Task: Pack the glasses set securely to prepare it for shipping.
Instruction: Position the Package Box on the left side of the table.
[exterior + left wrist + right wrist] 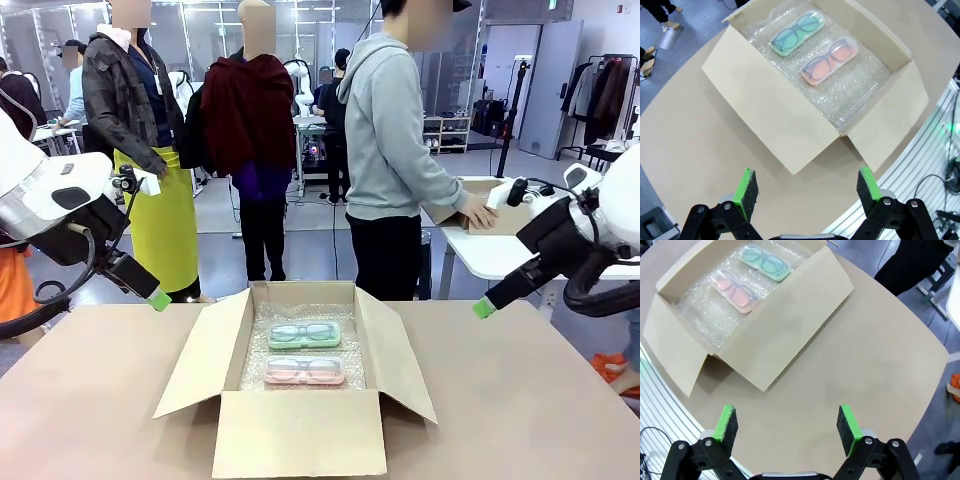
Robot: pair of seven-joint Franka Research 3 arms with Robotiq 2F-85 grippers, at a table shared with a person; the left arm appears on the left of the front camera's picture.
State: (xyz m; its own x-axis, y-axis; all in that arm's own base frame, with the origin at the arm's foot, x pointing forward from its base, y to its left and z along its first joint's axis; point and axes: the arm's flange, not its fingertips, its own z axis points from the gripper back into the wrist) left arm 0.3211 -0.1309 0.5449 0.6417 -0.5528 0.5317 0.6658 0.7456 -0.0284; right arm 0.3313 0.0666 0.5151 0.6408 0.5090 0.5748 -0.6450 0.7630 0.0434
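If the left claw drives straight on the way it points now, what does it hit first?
The open left claw probably meets bare table just short of the box's flap; depth is unclear, so it may clip the flap instead.

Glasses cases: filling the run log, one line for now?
box: flaps open; green case, pink case: inside on bubble wrap; left gripper: open; right gripper: open

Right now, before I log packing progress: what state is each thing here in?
Cardboard box: open, flaps spread outward.
Mint green case: closed, flat on bubble wrap inside.
Pale pink case: closed, flat beside it, not touching.
Left gripper: open, empty.
Right gripper: open, empty.
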